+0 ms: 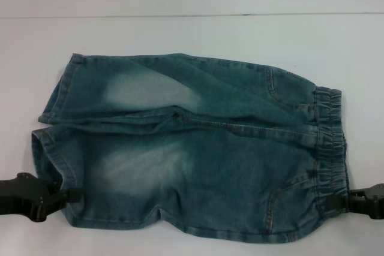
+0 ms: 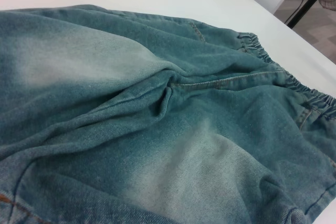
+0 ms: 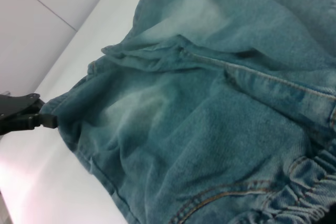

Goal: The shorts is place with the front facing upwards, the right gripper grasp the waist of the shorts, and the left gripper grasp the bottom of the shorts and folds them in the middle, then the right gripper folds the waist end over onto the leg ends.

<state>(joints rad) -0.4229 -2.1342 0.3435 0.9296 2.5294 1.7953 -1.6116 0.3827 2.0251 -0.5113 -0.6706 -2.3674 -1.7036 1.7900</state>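
Two grippers meet one pair of shorts [image 1: 192, 148] spread flat on the white table [image 1: 192, 34]. Nearest, the left gripper [image 1: 71, 195] is clamped on the bottom of the shorts [image 1: 57, 175] at the near leg's hem, and the right gripper [image 1: 343, 201] is closing on the waist [image 1: 330, 148] at its near corner. Beyond — two legs side by side, each with one pale faded patch, the far one untouched.

Blue-green washed denim shorts [image 1: 198, 148] with pale faded thigh patches and orange-brown pocket stitching lie on a white table [image 1: 180, 34]; black grippers flank the shorts.
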